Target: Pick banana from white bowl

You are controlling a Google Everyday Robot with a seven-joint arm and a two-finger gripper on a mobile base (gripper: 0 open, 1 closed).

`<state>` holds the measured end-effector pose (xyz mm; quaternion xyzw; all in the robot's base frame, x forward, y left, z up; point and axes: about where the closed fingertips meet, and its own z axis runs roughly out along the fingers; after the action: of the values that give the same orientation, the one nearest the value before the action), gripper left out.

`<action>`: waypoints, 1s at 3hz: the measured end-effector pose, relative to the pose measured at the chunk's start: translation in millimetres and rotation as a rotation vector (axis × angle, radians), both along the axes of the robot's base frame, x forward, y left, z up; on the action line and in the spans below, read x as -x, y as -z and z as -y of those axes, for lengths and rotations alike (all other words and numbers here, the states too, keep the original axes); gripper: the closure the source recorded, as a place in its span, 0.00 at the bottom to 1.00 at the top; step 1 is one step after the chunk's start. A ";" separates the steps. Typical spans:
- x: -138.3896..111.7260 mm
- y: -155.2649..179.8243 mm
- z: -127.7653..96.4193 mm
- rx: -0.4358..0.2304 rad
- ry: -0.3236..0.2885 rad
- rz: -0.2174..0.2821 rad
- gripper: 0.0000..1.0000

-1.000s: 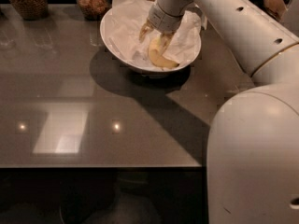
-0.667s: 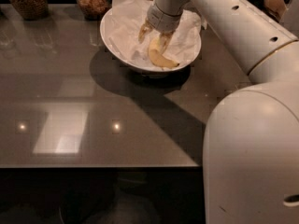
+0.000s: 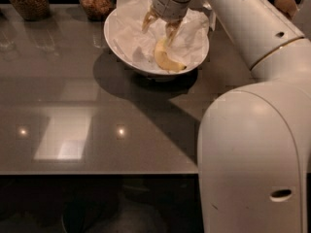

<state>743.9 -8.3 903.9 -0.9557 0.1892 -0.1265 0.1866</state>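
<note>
Hovering above the bowl, my two-finger gripper has its amber fingers spread apart, holding nothing. The small curved yellow banana lies just beneath, on crumpled paper in the wide shallow white bowl. I judge this the approach; next, lower and close across the fruit.

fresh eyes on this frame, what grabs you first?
The big white arm fills the right foreground and reaches back across the dark table. Its tool hangs open over the white bowl at top centre. The yellow banana lies on the paper lining right by its fingertips.
</note>
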 end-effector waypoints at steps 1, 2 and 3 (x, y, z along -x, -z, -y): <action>-0.2 -13.4 -2.2 0.006 0.010 0.007 0.43; 0.0 -16.5 -1.8 0.044 0.014 0.011 0.45; -0.5 -8.1 3.7 0.097 0.017 -0.001 0.45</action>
<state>744.4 -12.0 912.0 -0.9620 0.1912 -0.1366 0.1387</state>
